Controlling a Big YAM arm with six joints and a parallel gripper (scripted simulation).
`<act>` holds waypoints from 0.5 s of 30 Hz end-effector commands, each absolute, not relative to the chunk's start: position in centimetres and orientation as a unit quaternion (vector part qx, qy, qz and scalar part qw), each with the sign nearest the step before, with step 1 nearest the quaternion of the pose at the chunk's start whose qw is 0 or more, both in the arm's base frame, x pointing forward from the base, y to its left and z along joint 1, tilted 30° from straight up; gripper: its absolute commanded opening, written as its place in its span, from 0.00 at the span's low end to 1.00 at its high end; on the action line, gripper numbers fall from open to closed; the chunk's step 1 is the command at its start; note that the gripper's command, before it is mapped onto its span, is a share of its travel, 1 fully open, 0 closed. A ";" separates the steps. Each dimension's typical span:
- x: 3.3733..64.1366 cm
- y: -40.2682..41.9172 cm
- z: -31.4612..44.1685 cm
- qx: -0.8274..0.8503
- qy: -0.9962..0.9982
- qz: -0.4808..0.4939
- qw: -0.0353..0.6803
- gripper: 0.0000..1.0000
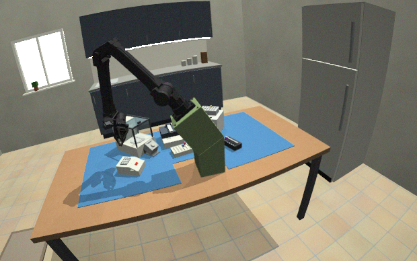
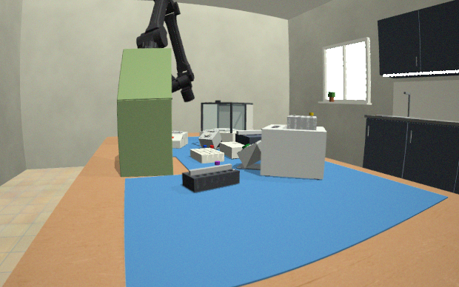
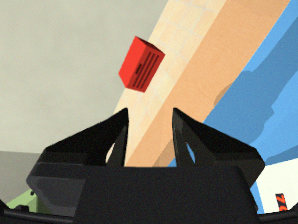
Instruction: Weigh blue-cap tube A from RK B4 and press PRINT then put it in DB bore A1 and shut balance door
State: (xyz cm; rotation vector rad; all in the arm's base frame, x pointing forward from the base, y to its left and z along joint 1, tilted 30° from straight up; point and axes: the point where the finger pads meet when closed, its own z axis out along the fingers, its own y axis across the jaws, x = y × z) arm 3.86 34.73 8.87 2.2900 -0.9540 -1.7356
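Note:
My gripper [image 1: 121, 142] [image 3: 150, 114] is partly open, with nothing between its fingers. It hangs beside the balance's near left side, above the dry block, far from the rack. A blue cap [image 1: 183, 146] [image 2: 204, 146] shows in the white tube rack [image 1: 181, 153] [image 2: 207, 157], close to a red cap. The balance [image 1: 129, 148] has a glass box; its top pane [image 1: 136, 120] appears to lie over the box. No tube can be made out on the pan, and the lamp's state cannot be told. The dry block [image 1: 129, 170] [image 3: 280, 175] stands in front of the balance; no cap shows in it.
The dark-lidded spectrophotometer [image 1: 172, 141] is right of the balance. A tall white station [image 2: 292, 155] bears a grey block with a yellow cap. The black magnet block [image 1: 233, 143] [image 2: 212, 180] holds a purple-capped tube. A red box [image 3: 141, 65] lies beyond the table edge.

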 end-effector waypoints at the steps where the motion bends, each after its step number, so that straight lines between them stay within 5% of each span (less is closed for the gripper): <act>1: 4.0 33.5 10.7 0.755 -0.312 -0.574 0.053 0.36; 15: 3.7 32.4 13.2 0.756 -0.310 -0.573 0.056 0.36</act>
